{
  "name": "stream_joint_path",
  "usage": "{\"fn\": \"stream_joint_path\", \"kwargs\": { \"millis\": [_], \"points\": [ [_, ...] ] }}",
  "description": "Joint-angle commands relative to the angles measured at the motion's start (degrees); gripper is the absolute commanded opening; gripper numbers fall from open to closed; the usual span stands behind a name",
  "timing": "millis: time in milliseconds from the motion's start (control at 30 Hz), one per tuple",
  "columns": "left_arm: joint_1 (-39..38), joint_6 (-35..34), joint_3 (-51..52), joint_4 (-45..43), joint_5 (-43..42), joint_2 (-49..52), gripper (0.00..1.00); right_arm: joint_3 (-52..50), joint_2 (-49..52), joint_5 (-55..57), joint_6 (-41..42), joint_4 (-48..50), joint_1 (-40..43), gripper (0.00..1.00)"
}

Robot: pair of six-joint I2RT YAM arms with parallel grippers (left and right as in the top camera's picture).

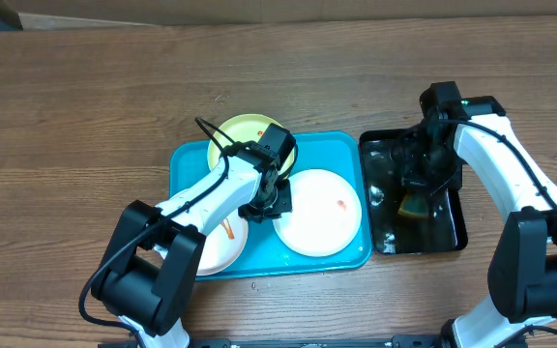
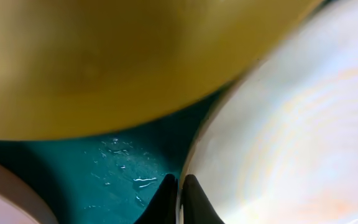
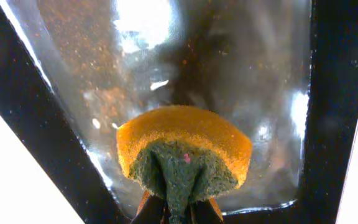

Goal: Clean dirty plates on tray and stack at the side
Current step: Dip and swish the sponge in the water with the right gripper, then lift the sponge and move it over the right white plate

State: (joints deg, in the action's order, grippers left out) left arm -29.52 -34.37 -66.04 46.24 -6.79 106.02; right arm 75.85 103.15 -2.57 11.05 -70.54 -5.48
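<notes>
The turquoise tray holds three plates. A pale yellow-green plate lies at its back. One white plate with a small orange smear lies on the right, another white plate with an orange smear at front left. My left gripper is shut on the left rim of the right white plate, fingertips either side of the rim. The yellow-green plate fills the top of the left wrist view. My right gripper is shut on an orange and green sponge over the black tray.
The narrow black tray stands right of the turquoise tray, with a wet shiny floor. Water drops lie on the turquoise tray floor. Bare wooden table lies to the left and behind.
</notes>
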Motion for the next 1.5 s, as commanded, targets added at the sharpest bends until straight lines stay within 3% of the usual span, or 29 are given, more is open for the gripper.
{"fn": "stream_joint_path", "kwargs": {
  "millis": [0, 300, 467, 600, 733, 867, 933, 1000, 1067, 1133, 1200, 1300, 1400, 1467],
  "points": [
    [0.35, -0.15, -0.13, 0.26, 1.42, 0.33, 0.04, 1.16, -0.39, -0.02, -1.73, -0.39, -0.87, 0.04],
    [0.35, -0.87, -0.13, 1.57, 1.22, 0.33, 0.04, 1.16, -0.39, 4.07, -2.78, -0.52, -1.33, 0.04],
    [0.42, -0.81, -0.13, 1.31, 1.29, 0.33, 0.15, 1.7, -0.39, 4.07, -5.51, -0.31, -1.33, 0.04],
    [0.42, -0.83, -0.13, 1.49, 1.4, 0.33, 0.04, 3.04, -0.39, 4.11, -5.9, -0.94, -2.1, 0.04],
    [0.42, -0.85, -0.13, 2.23, 1.4, 0.33, 0.04, 4.31, -0.39, 10.73, -2.67, -0.76, -2.95, 0.04],
    [0.42, -0.85, -0.13, 2.86, 1.36, 0.33, 0.04, 4.63, -0.39, 5.11, -5.7, -0.02, -4.17, 0.04],
    [0.42, -0.83, -0.13, 2.71, 1.27, 0.33, 0.04, 4.63, -0.39, 9.9, -6.4, -1.64, -5.35, 0.04],
    [0.42, -0.81, -0.13, 2.75, 1.29, 0.33, 0.04, 4.63, -0.39, 15.13, -1.73, -1.77, -5.68, 0.04],
    [0.42, -0.79, -0.13, 2.78, 1.27, 0.33, 0.04, 4.63, -0.39, 10.05, -0.9, -0.96, -5.79, 0.04],
    [0.42, -0.76, -0.13, 2.82, 1.25, 0.33, 0.04, 4.63, -0.39, 0.98, -7.41, -1.4, -6.12, 0.04],
    [0.42, -0.76, -0.13, 2.8, 1.22, 0.33, 0.04, 4.63, -0.39, 4.11, -7.52, -2.51, -6.47, 0.04],
    [0.42, -0.79, -0.13, 2.62, 1.22, 0.33, 0.04, 4.63, -0.39, 6.73, 1.18, -2.36, -6.47, 0.04],
    [0.42, -0.79, -0.13, 2.58, 1.22, 0.33, 0.04, 4.63, -0.39, 3.54, -3.54, -2.64, -6.97, 0.04],
    [0.42, -0.76, -0.13, 2.62, 1.22, 0.33, 0.04, 4.63, -0.39, 7.74, -0.2, -2.51, -7.04, 0.04]
  ]
}}
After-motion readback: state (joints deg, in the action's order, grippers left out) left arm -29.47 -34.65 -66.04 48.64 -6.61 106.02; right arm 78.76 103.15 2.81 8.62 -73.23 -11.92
